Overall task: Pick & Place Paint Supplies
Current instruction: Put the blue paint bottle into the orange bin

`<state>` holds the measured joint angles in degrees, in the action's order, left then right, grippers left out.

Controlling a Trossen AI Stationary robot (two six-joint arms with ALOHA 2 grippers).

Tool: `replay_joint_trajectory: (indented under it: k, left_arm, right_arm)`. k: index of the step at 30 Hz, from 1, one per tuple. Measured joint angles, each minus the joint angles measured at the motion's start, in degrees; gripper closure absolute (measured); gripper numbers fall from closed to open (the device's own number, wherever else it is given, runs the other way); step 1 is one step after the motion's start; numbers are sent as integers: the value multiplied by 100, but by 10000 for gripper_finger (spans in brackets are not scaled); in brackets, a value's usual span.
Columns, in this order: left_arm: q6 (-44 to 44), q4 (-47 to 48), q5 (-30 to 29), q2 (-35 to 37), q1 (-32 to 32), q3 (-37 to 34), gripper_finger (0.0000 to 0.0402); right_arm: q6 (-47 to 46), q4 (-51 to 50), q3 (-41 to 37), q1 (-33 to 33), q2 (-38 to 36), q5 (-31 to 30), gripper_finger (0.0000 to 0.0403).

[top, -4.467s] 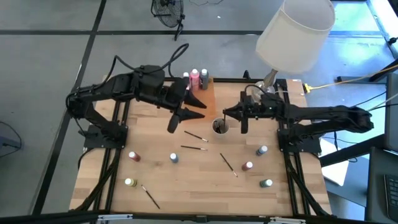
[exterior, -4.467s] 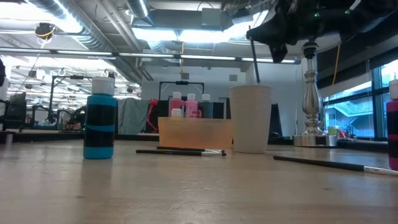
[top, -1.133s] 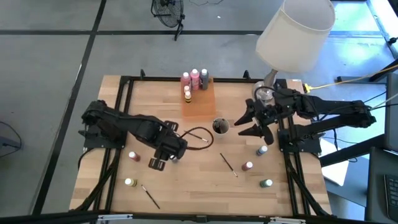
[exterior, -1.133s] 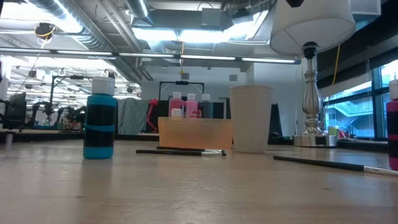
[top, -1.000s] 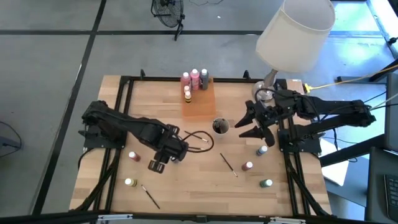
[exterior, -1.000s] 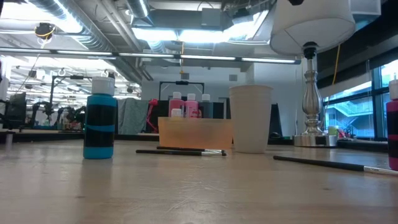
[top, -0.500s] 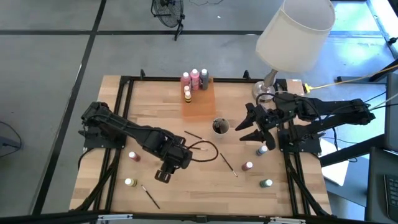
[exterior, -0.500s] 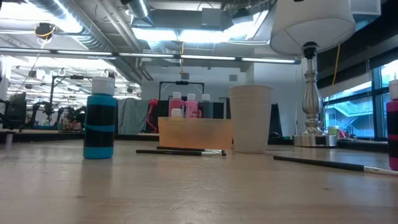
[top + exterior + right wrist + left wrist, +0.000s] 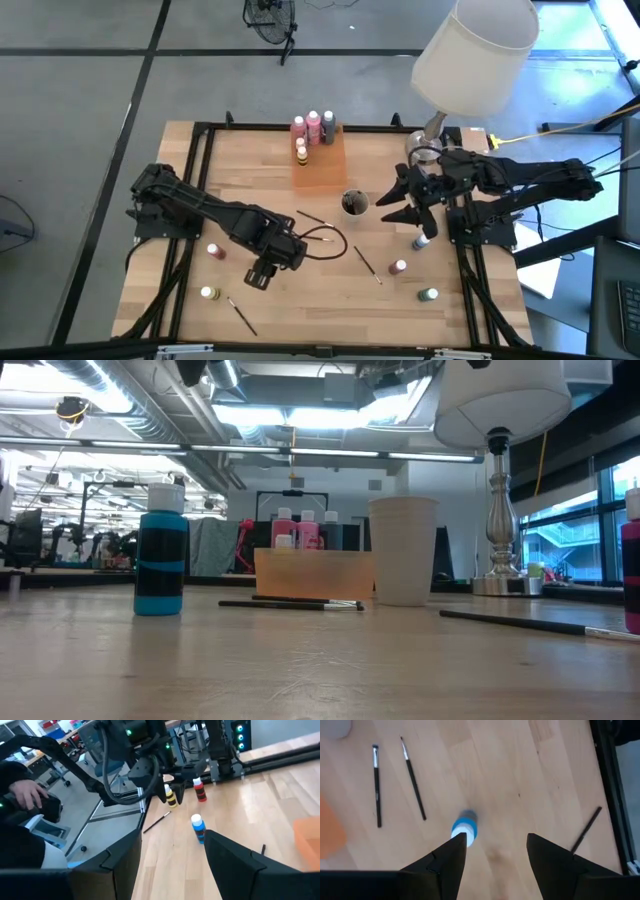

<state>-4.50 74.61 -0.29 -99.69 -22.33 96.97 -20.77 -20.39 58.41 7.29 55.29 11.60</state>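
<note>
Left gripper (image 9: pixel 495 852) moved nearer blue bottle (image 9: pixel 465 826), fingers spread above.

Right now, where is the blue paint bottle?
High view: the blue paint bottle stands left of centre, directly under the left gripper; two brushes lie nearby.

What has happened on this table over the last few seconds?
The left gripper left the orange tray at the back and swung forward; it now hangs open above the blue bottle, holding nothing. The right gripper drew back from over the grey cup toward the right side, open and empty. The bottles and brushes on the table have not moved.
</note>
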Motion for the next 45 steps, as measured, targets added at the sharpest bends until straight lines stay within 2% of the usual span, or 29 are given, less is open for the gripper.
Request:
replay_joint_trajectory:
  k: [7, 13, 28, 45]
  left_arm:
    - [52, -37, -121, 12, 45, -118, 196]
    - [261, -465, 27, 101, 155, -676, 195]
    - [739, -1080, 180, 314, 696, -2166, 194]
    - [861, -1635, 148, 311, 621, -2321, 194]
  right_arm:
    - [-246, -15, 0, 107, 197, 26, 182]
    - [-509, 2, 0, 294, 414, -242, 182]
    - [-730, 346, 0, 444, 461, -258, 182]
    - [-689, 348, 0, 444, 461, -258, 182]
